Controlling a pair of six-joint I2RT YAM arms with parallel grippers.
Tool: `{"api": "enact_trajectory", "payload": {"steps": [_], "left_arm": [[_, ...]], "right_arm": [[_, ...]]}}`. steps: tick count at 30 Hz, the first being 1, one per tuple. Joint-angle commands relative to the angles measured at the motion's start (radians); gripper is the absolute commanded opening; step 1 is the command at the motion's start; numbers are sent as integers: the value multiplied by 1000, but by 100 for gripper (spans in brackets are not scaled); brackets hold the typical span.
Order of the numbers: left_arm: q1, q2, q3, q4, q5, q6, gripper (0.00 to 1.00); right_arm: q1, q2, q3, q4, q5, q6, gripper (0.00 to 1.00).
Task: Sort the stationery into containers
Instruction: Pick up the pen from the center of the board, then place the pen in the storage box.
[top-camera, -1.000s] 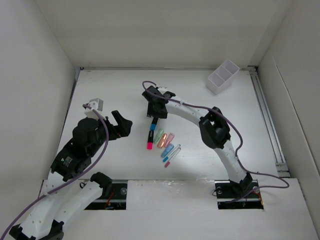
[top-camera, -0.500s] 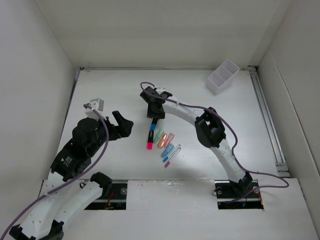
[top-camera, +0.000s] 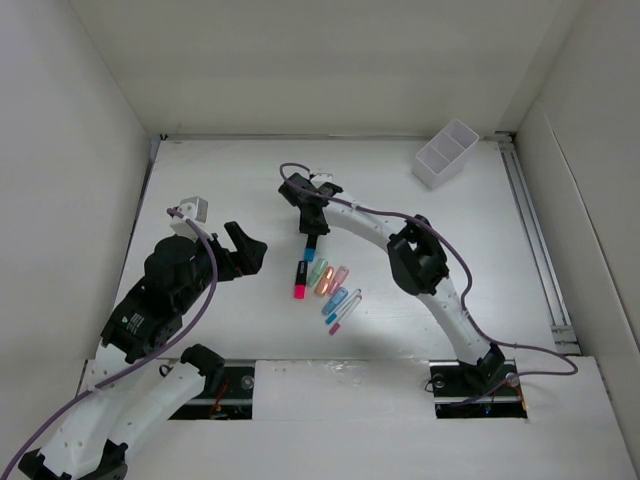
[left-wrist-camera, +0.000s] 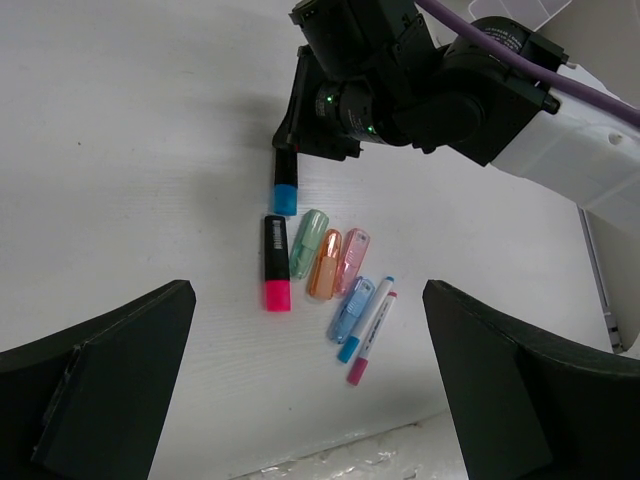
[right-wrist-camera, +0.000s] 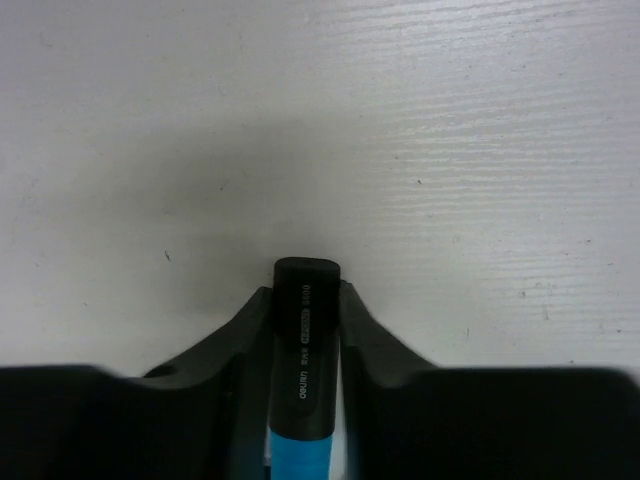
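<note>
My right gripper (top-camera: 311, 226) is shut on a black marker with a blue end (right-wrist-camera: 307, 350), which also shows in the left wrist view (left-wrist-camera: 285, 186). Just near of it a black-and-pink marker (left-wrist-camera: 275, 262) lies on the table. Beside that lie stubby green (left-wrist-camera: 308, 242), orange (left-wrist-camera: 325, 264), pink (left-wrist-camera: 352, 260) and blue (left-wrist-camera: 350, 308) pieces and two thin white pens (left-wrist-camera: 372, 322). The white three-compartment box (top-camera: 446, 153) stands at the far right. My left gripper (top-camera: 245, 250) is open and empty, left of the pile.
White walls close in the table on the left, back and right. A metal rail (top-camera: 535, 245) runs along the right edge. The right arm (top-camera: 420, 258) arches over the table right of the pile.
My right gripper has closed on the black-blue marker, and its blue end is still right by the black-pink marker. The left arm has not moved.
</note>
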Motion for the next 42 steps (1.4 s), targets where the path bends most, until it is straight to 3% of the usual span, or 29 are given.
{"api": "enact_trajectory", "payload": {"steps": [1, 3, 6, 11, 20, 28, 33, 38, 42], "left_arm": [[2, -7, 39, 54, 10, 4, 100], [2, -7, 39, 54, 10, 4, 100], [2, -7, 30, 54, 19, 4, 100], [2, 5, 30, 63, 38, 4, 100], [2, 63, 19, 126, 81, -5, 100], [2, 134, 19, 207, 90, 4, 100], [2, 167, 19, 244, 90, 22, 100], [2, 195, 19, 253, 70, 32, 100], [2, 226, 19, 263, 70, 32, 100]], "right_arm": [[-1, 48, 32, -35, 6, 14, 21], [-1, 48, 41, -35, 5, 14, 9], [-12, 4, 41, 11, -5, 23, 0], [-122, -130, 70, 105, 8, 60, 0], [-523, -299, 144, 240, 301, -20, 0], [-693, -277, 144, 522, 433, -184, 0], [-722, -201, 203, 703, 481, -290, 0], [-731, -52, 307, 781, 536, -468, 0], [-753, -26, 293, 847, 536, -477, 0]]}}
